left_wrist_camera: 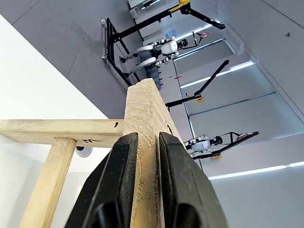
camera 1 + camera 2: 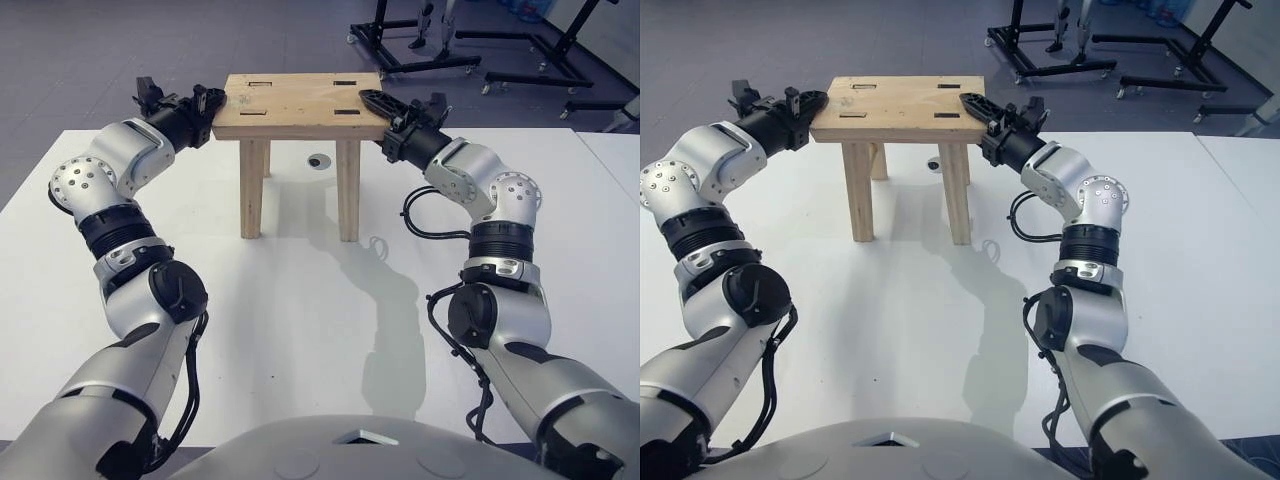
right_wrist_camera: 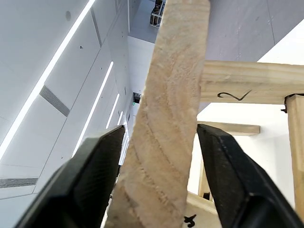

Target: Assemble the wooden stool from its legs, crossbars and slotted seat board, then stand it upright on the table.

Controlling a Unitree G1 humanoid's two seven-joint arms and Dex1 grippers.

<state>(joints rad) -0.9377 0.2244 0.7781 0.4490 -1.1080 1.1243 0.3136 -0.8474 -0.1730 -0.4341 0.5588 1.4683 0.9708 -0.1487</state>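
The wooden stool [image 2: 300, 103] stands upright on its legs [image 2: 252, 188] at the far middle of the white table [image 2: 300, 320], slotted seat board on top. My left gripper [image 2: 212, 103] is at the seat's left edge; in the left wrist view its fingers [image 1: 118, 161] press both faces of the board [image 1: 145, 118], shut on it. My right gripper [image 2: 385, 110] is at the seat's right edge. In the right wrist view its fingertips [image 3: 102, 161] straddle the board [image 3: 171, 95] with gaps on both sides, open. Crossbars [image 3: 247, 80] join the legs under the seat.
A small round dark fitting [image 2: 319, 160] lies on the table behind the stool. Black wheeled stands [image 2: 430, 45] are on the floor beyond the table's far edge. A second white table [image 2: 615, 150] adjoins on the right. The near half of the table is bare.
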